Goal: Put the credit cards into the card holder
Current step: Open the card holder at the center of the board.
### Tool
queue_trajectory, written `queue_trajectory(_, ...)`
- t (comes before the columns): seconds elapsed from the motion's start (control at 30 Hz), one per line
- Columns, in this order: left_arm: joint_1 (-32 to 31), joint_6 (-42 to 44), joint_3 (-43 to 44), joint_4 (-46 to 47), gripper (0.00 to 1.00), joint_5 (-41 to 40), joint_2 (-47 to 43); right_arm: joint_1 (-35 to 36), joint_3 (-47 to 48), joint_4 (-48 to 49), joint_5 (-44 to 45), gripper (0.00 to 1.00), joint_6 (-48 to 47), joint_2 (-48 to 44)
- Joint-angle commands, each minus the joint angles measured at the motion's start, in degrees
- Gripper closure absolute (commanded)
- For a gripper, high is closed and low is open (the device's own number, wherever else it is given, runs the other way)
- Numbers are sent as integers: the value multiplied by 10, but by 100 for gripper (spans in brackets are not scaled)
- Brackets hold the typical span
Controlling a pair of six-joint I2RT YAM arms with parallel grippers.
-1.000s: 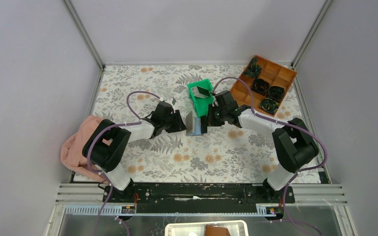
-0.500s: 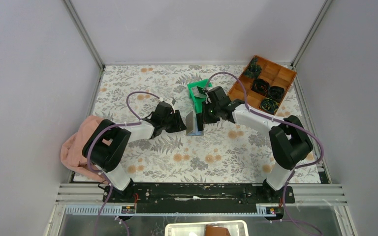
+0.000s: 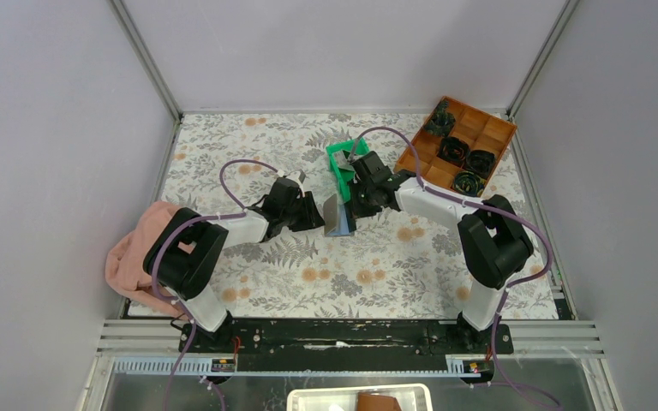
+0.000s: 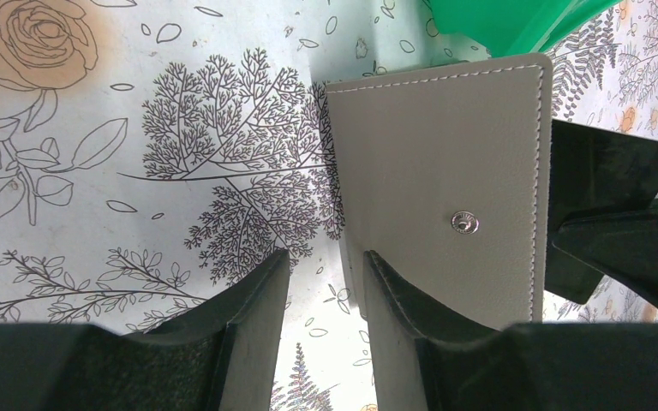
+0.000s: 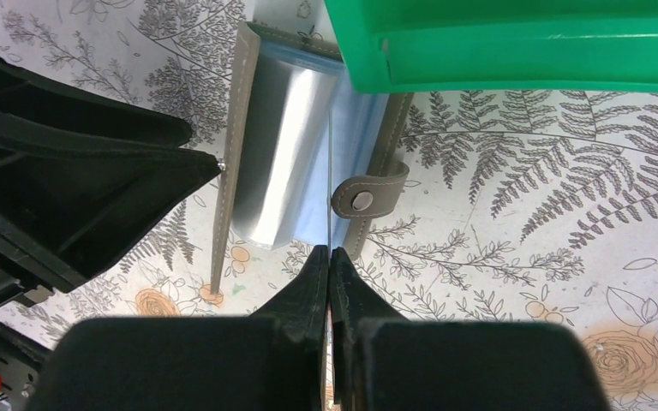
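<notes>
The card holder (image 3: 337, 217) stands open on the flowered cloth, grey outside (image 4: 445, 188) and blue inside (image 5: 287, 145). My right gripper (image 5: 330, 250) is shut on a thin credit card (image 5: 330, 171), seen edge-on, which reaches down into the blue interior beside the snap strap (image 5: 367, 195). My left gripper (image 4: 326, 255) is open. Its right finger (image 4: 394, 317) rests against the grey flap's outer face, and cloth shows in the gap between the fingers. From above, the left gripper (image 3: 315, 214) is just left of the holder and the right gripper (image 3: 354, 204) just right of it.
A green plastic bin (image 3: 340, 167) lies right behind the holder, under my right wrist. A brown compartment tray (image 3: 467, 141) with black items sits at the back right. A pink cloth (image 3: 133, 253) hangs over the table's left edge.
My right arm has turned a little at the card holder, still holding the card. The left arm and the holder have stayed put.
</notes>
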Motion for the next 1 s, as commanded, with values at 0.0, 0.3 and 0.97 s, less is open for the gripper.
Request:
queue_trajectory(0.0,-7,11,-42,-115,54,-1,51,5,22,-17,25,100,-6,-5)
queue_trajectory(0.3,-7,12,-42,-113,54,0,51,5,18,-5,17,100,8,2)
queue_trajectory(0.97,-7,11,-46,-114,54,6,51,-16,-58,62,-4,100,93,-13)
